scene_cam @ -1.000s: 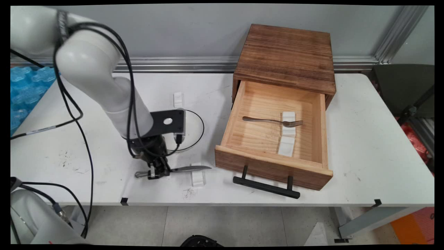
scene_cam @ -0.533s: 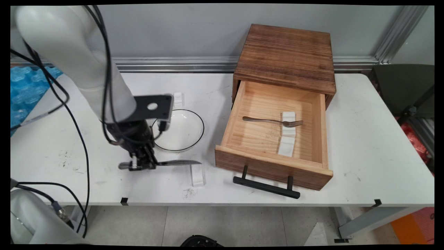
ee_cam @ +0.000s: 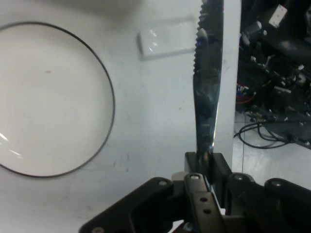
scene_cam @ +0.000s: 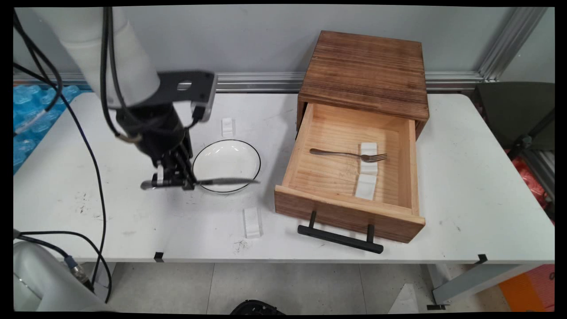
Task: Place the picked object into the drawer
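Note:
My gripper [scene_cam: 173,181] [ee_cam: 208,162] is shut on a metal knife [scene_cam: 221,181] [ee_cam: 207,92] and holds it level in the air, blade toward the right. The blade hangs high in front of a white bowl with a black rim [scene_cam: 227,165] [ee_cam: 46,99]. A white cutlery rest [scene_cam: 252,221] [ee_cam: 166,42] lies on the table below and to the right of the knife. To the right stands a wooden box with its drawer [scene_cam: 350,177] pulled out. Inside the drawer a fork [scene_cam: 348,154] lies with its tines on a white rest [scene_cam: 368,157].
A second white rest [scene_cam: 366,186] lies in the drawer near its front. The drawer's black handle [scene_cam: 340,239] juts toward the table's near edge. Another small white rest [scene_cam: 227,126] sits behind the bowl. Black cables [scene_cam: 95,177] hang from the arm at the left.
The gripper has risen with the knife, lifting it off the white rest near the table's front and raising it almost straight up, still in front of the bowl.

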Controlling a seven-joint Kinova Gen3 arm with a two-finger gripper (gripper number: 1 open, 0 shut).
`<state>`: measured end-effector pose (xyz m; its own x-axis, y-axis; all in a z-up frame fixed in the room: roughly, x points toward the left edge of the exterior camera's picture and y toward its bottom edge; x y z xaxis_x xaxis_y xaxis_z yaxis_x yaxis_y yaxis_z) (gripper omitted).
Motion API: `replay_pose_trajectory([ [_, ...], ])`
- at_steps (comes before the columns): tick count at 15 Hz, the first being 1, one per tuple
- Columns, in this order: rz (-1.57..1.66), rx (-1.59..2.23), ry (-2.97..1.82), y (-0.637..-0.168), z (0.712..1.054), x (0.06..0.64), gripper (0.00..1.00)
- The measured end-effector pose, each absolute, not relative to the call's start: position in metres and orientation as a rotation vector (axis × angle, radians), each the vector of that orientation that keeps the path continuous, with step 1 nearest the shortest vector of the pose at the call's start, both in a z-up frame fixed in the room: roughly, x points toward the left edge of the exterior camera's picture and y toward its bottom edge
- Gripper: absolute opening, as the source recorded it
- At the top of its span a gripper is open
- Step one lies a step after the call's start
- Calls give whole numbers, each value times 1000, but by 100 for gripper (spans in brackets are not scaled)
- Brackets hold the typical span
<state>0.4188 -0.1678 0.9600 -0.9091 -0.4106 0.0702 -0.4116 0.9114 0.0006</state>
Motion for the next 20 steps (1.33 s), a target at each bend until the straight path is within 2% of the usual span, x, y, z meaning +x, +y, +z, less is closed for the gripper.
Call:
replay_pose_trajectory([
  [5, 83, 609, -2959, -191, 997, 387, 0],
  [10, 162, 526, -2905, -231, 1013, 331, 0],
  [16, 235, 430, -2884, -274, 999, 273, 0],
  [20, 268, 360, -2903, -298, 974, 238, 0],
])
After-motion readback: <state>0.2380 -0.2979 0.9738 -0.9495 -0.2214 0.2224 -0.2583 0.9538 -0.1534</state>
